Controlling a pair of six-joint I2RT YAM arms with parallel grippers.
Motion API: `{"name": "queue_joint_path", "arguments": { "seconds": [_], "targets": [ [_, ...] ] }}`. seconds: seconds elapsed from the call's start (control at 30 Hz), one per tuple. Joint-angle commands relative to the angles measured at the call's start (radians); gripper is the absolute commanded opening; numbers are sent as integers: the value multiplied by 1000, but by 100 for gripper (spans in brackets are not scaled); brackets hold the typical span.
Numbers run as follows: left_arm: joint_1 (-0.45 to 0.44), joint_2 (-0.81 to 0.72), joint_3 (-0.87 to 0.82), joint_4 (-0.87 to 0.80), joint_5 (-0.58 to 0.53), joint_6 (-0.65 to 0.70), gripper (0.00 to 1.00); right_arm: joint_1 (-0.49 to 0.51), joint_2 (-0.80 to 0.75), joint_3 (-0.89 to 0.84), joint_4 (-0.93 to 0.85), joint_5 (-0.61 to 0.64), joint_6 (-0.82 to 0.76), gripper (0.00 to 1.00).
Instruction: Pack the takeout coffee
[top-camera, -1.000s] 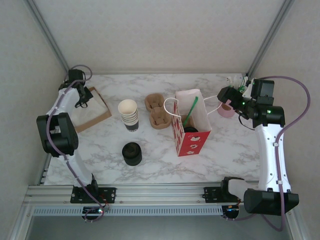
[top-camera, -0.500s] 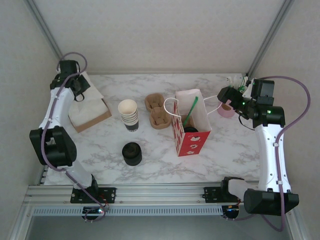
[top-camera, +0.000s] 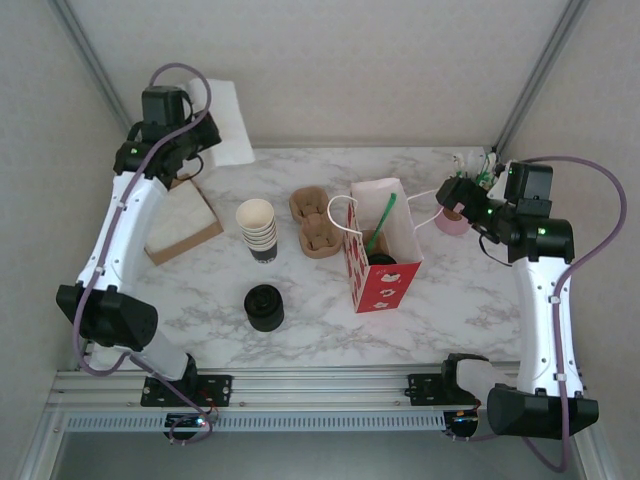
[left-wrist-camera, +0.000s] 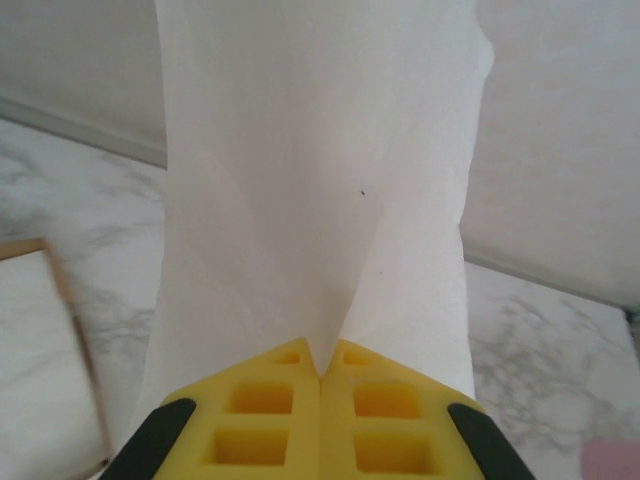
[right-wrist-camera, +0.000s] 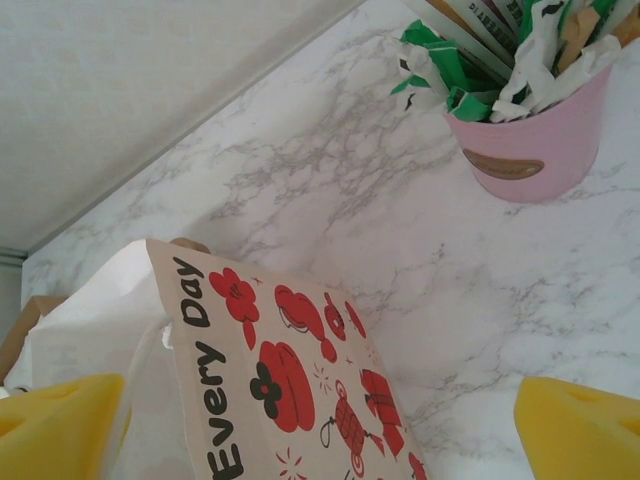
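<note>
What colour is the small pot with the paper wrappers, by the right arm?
Pink: the pot shows best in the right wrist view.

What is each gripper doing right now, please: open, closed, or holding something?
Left gripper: closed on a white napkin.
Right gripper: open, holding nothing.

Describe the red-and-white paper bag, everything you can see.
The paper bag stands upright, top open, right of centre on the marble table. Near face red with white motifs, inner walls white; the side in the right wrist view reads "Every Day" in black among red drawings. White cord handles loop off both long sides. Inside, a green straw leans on a wall above the takeout coffee's black lid. The open right gripper hovers by one handle, not gripping it.
</note>
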Motion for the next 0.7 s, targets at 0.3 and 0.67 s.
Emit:
{"name": "queue_joint_path", "arguments": {
  "seconds": [0.3,0.67],
  "targets": [
    [-221,-5,211,65,131,-20,0,-7,-95,17,10,-4,45,99],
    [-384,48,261,184,252,-60,0,-7,-99,46,17,-124,41,99]
  ]
}}
